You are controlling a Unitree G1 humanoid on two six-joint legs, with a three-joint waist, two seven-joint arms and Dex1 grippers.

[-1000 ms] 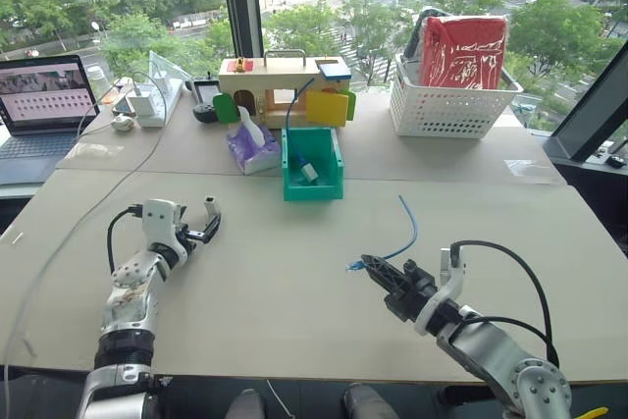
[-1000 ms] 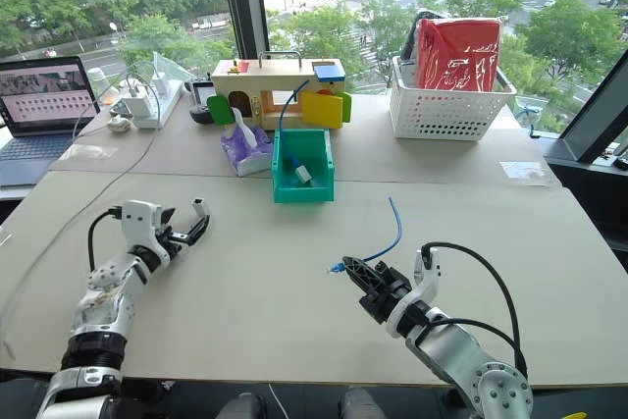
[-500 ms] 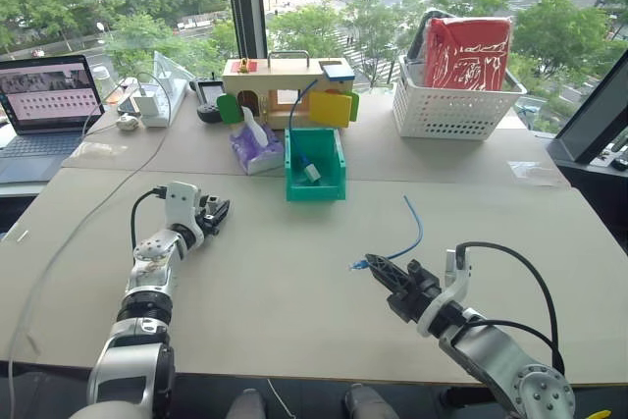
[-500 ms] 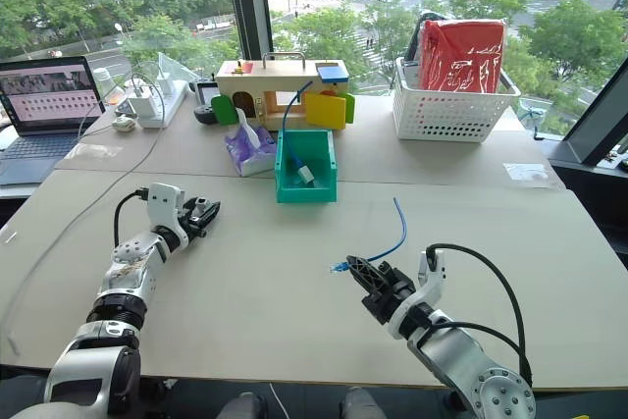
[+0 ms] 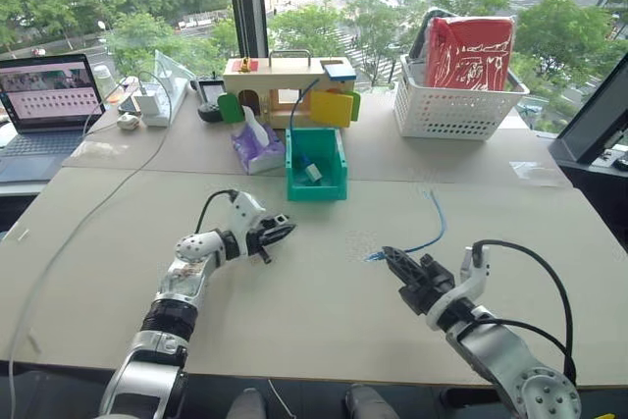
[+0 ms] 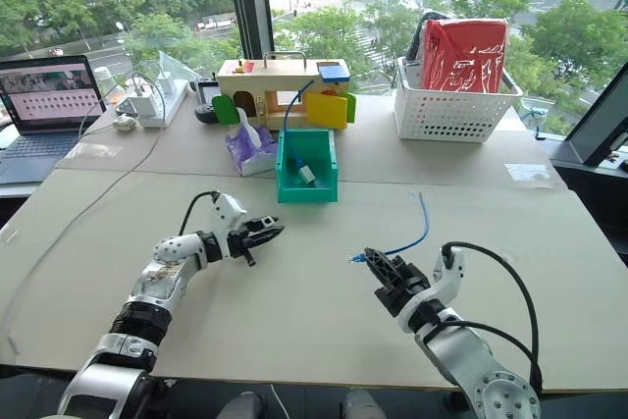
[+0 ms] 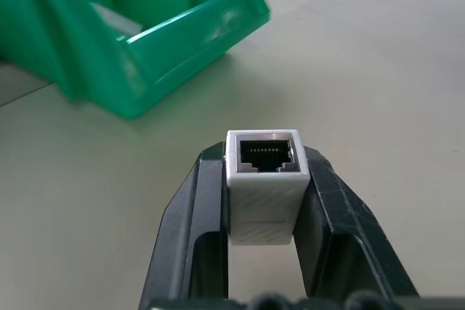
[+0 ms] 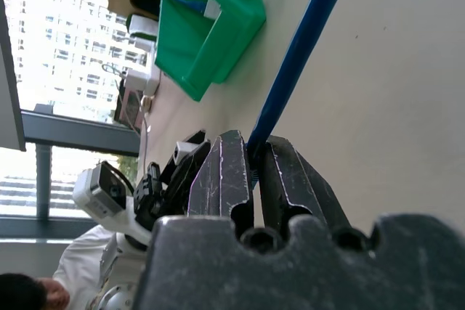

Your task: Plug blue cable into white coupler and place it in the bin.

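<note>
Left fingers (image 7: 263,201): closed on the coupler (image 7: 264,179), its open socket facing the wrist camera, held above the desk (image 5: 294,321) left of centre.
Bin (image 5: 314,166): behind the gap between the two arms, near the desk's seam; it already holds a blue cable with a white piece.
Right fingers (image 8: 248,172): clamped tight on the cable (image 5: 432,225) just behind its plug; the rest trails back over the desk to the right.
Risk, alignment: plug and socket are well apart and not on one line; a skewed approach would likely jam the plug on the socket rim.
Risk, grip: the coupler is pinched by two sides alone, so a push from the plug could slide it back between the fingers.
Risk, cable: the thin cable may bend instead of pushing home.
Open room: bare desk between the arms; the near edge lies close under both forearms.
</note>
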